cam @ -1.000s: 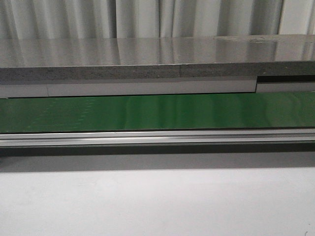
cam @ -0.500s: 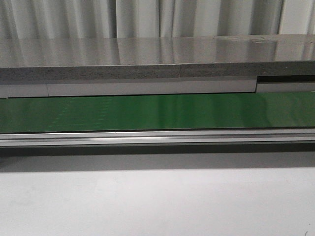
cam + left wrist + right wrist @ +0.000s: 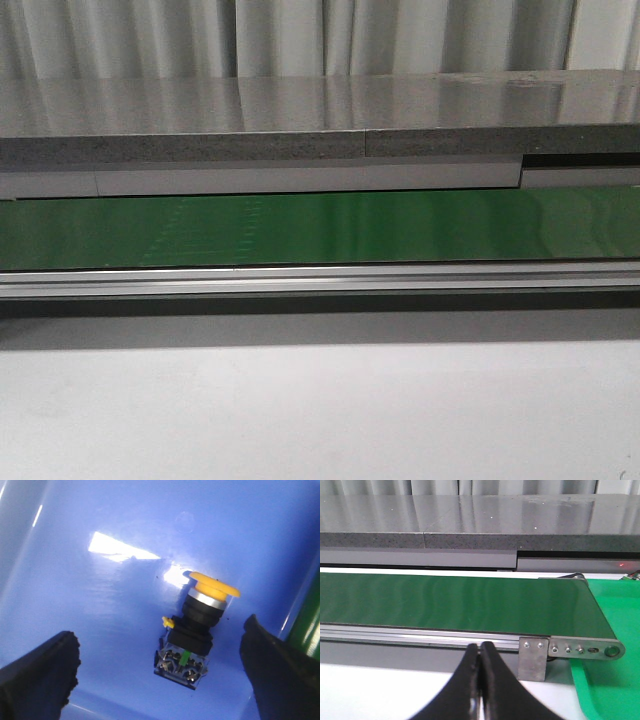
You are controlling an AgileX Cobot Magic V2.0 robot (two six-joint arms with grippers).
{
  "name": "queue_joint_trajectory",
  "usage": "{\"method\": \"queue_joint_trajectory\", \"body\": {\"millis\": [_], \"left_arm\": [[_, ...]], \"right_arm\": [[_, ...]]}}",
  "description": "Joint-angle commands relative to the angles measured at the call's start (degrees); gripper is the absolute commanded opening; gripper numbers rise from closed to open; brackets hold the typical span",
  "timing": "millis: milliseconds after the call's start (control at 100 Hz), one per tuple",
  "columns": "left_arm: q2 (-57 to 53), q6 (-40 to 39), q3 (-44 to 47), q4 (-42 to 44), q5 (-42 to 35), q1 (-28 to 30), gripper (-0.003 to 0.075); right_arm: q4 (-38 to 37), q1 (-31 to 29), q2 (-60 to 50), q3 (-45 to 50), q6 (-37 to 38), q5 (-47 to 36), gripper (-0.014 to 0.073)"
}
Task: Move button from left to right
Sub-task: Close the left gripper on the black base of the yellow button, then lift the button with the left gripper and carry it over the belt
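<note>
The button (image 3: 195, 627) lies on its side on the floor of a blue bin (image 3: 100, 580) in the left wrist view. Its orange-yellow cap points away from the fingers and its black body with a green mark faces them. My left gripper (image 3: 160, 665) is open above the bin, its black fingers (image 3: 37, 675) wide on both sides of the button and not touching it. My right gripper (image 3: 480, 652) is shut and empty, in front of the conveyor's aluminium rail (image 3: 420, 635). Neither gripper nor the button shows in the front view.
A green conveyor belt (image 3: 320, 228) runs across the front view, with an aluminium rail (image 3: 320, 278) in front and a grey shelf (image 3: 320, 110) behind. The belt's end plate (image 3: 535, 657) and a green tray (image 3: 610, 680) show in the right wrist view.
Faint marks on the green belt have drifted to the right in the front view. Nothing else has moved there.
</note>
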Motion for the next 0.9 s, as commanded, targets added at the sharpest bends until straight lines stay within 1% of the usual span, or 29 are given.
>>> {"method": "queue_joint_trajectory", "body": {"millis": [0,660,890], "left_arm": [[-1.8,1.5,-1.9,-2.3,-1.2,0.2,0.0617],[-1.2,2.6,-1.9,-3.0,-2.1,0.2,0.0617],[2.6,2.9,-1.9,-4.4,-1.5,0.2,0.0617]], "right_arm": [[-0.4,0.1,-1.1,-0.9,-0.1,-4.5,-0.0067],[-0.4,0.1,-1.1,-0.9,-0.1,-4.5,-0.0067],[-0.4,0.1,-1.1,-0.9,-0.1,-4.5,-0.0067]]}}
